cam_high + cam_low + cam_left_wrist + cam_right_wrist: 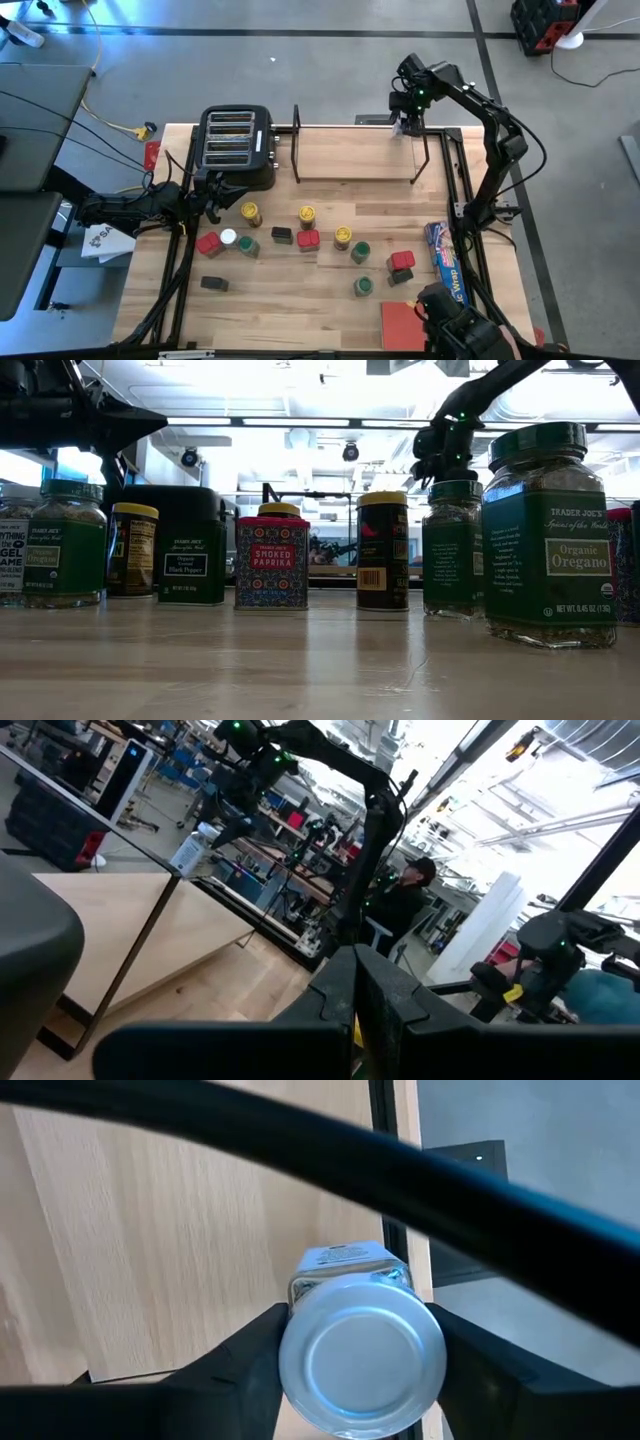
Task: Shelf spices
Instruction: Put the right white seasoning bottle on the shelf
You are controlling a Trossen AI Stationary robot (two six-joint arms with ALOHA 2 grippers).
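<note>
i have the right gripper (410, 122) out over the far right corner of the shelf (360, 150), its fingers clamped on either side of a white-lidded jar (362, 1355) that hangs above the board near the black wire edge. the left gripper (212, 195) waits by the toaster (237, 148), its fingers shut; the remaining spices (307, 238) sit in a loose cluster on the table (300, 300) in front. my worry is that the jar is so close to the frame's corner that a low release could clip the wire and tip it, or send it off the far edge.
</note>
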